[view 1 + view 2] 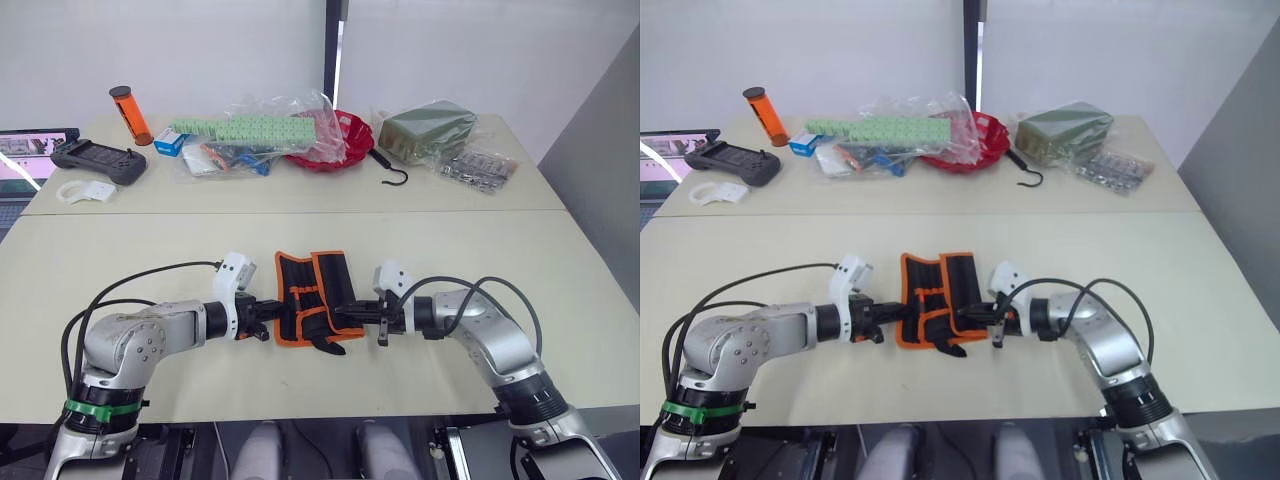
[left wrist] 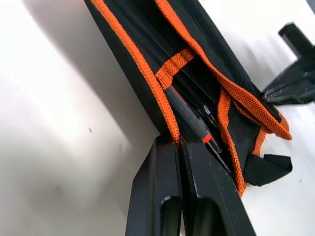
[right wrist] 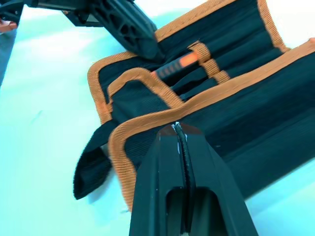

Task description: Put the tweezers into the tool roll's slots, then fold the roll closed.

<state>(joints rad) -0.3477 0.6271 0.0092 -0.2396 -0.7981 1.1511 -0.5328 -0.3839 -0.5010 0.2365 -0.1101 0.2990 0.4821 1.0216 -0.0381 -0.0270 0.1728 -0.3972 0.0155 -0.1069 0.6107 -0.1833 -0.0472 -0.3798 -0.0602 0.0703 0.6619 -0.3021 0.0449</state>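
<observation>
Head camera: the tool roll [image 1: 312,296] lies near the front edge of the tabletop [image 1: 150,240], partly folded, its right flap raised. The left claw [image 1: 266,319] meets the roll's left edge; the right claw [image 1: 362,315] meets its right flap.

Left wrist: the left claw's fingers [image 2: 157,196] are pressed together, nipping the orange-trimmed edge. The tweezers [image 2: 194,125] sit in the slots [image 2: 206,105] inside.

Right wrist: the right claw's fingers [image 3: 162,182] are shut on nothing, against the flap's black face beside its orange border, the black strap [image 3: 91,164] trailing beside it.
</observation>
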